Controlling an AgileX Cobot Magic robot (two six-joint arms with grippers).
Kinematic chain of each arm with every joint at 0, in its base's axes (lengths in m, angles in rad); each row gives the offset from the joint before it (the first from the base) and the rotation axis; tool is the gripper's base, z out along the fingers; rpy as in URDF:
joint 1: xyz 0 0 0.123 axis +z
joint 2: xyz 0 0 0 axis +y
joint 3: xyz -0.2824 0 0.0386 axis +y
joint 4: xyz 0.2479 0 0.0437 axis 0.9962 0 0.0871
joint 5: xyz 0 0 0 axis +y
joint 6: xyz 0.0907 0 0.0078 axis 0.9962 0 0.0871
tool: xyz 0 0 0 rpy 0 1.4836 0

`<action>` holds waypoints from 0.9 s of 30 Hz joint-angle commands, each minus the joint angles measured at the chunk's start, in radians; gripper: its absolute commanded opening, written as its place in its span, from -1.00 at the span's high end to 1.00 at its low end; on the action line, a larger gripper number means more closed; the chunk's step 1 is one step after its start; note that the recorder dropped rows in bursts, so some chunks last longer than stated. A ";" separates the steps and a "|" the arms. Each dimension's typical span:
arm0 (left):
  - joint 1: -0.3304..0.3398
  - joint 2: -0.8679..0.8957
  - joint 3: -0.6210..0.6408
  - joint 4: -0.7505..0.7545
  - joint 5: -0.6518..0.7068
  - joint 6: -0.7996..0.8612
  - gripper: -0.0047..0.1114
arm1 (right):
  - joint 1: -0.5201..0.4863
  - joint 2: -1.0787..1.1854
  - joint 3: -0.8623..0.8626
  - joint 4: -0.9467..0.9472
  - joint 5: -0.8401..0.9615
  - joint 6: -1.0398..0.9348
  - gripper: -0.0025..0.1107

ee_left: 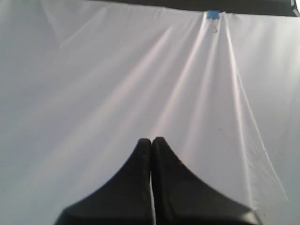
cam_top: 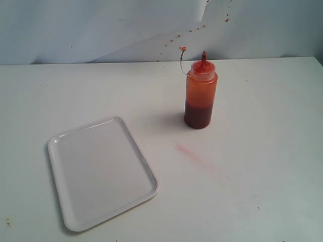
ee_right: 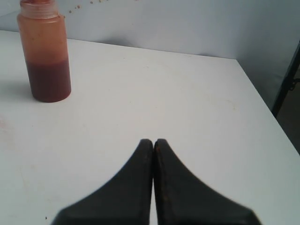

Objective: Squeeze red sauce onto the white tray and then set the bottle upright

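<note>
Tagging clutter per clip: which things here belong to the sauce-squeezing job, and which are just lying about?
Job: translucent orange-red plastic squeeze bottle with red nozzle, standing upright; flat rectangular white plastic tray, no sauce on it yet.
Lying about: faint pink smear on the white table; small red specks on the pale backdrop; small blue clip on a white cloth.

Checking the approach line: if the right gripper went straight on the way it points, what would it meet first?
Probably nothing: the shut right gripper points across bare table; the bottle stands off that line, though depth is unclear.
</note>
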 commanded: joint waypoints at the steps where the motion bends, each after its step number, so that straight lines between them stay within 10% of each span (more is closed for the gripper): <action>1: 0.000 -0.004 0.005 0.090 -0.127 -0.007 0.92 | 0.000 -0.006 0.003 0.002 -0.001 0.003 0.96; 17: 0.000 0.765 -0.105 0.107 -0.609 0.022 0.92 | 0.000 -0.006 0.003 0.002 -0.001 0.003 0.96; 27: 0.000 1.562 -0.462 0.591 -0.721 0.046 0.92 | 0.000 -0.006 0.003 0.002 -0.001 0.003 0.96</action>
